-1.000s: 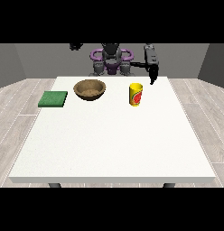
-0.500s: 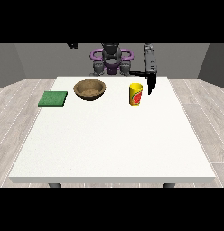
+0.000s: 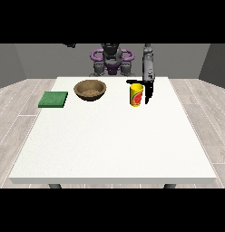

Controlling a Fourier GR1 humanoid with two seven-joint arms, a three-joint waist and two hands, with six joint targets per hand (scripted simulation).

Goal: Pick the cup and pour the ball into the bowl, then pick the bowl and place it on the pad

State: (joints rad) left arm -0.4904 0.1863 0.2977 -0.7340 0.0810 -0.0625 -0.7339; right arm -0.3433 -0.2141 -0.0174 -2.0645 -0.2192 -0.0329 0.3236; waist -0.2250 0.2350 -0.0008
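From my remote station, I saw that the hand at the view's right (image 3: pixel 149 90) had dropped from above the table's far edge to just beside the cup (image 3: pixel 136 95) within the last second, while the cup, bowl and pad kept their places.

The room around the rig showed plain grey walls (image 3: pixel 23 61) and a floor of pale wood-look planks (image 3: pixel 14 106) running out on both sides of the table. The large white table (image 3: pixel 114 140) filled most of my view, its top smooth and evenly lit, with dark legs just showing under its near edge.

The robot (image 3: pixel 112 61) stood behind the far edge, its purple-ringed hips facing me. One arm (image 3: pixel 148 68) hung nearly straight down over the table.

On the far half of the surface sat the brown bowl (image 3: pixel 90 89), upright, between the flat green pad (image 3: pixel 53 99) at the view's left and the yellow cup with its red mark at the right. All three stood apart from one another.

The hand's fingers pointed downward beside the cup, with a dark part reaching over the cup's rim; I could not tell whether the hand had hold of it. I could make out no ball.
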